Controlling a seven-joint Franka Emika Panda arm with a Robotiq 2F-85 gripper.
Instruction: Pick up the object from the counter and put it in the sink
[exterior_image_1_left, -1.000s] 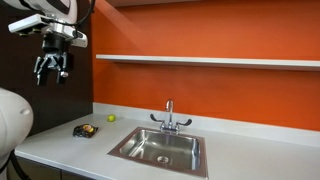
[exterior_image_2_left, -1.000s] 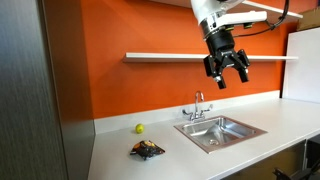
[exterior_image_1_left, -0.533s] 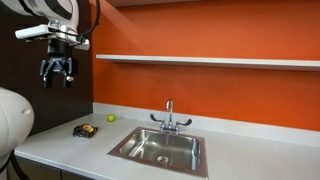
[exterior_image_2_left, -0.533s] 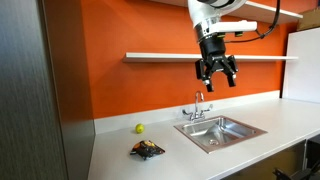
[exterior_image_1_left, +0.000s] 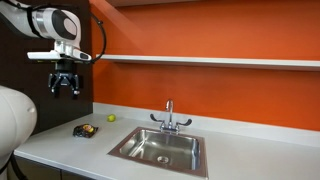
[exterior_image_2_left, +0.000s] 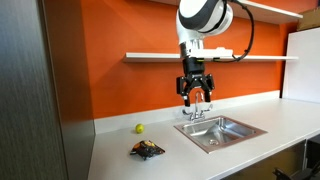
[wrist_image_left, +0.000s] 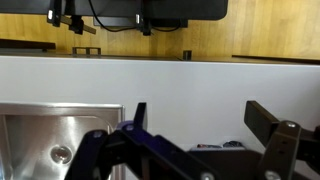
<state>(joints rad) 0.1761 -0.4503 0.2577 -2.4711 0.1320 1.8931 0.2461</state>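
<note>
arm raised, gripper (exterior_image_1_left: 65, 91) pointing down high over counter (exterior_image_1_left: 55, 152), jaws spread apart, empty, object (exterior_image_1_left: 85, 131) well below

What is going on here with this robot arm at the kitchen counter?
A robot arm is set to move the small dark object from the counter into the sink. Right now its gripper hangs open and empty, high above the counter. The object lies on the counter near a small yellow-green ball, not yet picked up.

Dark, yellow-patched object (exterior_image_2_left: 147, 149); pale grey-white counter (exterior_image_2_left: 115, 152); silvery steel sink (exterior_image_2_left: 226, 128); orange wall (exterior_image_2_left: 100, 70).
</note>
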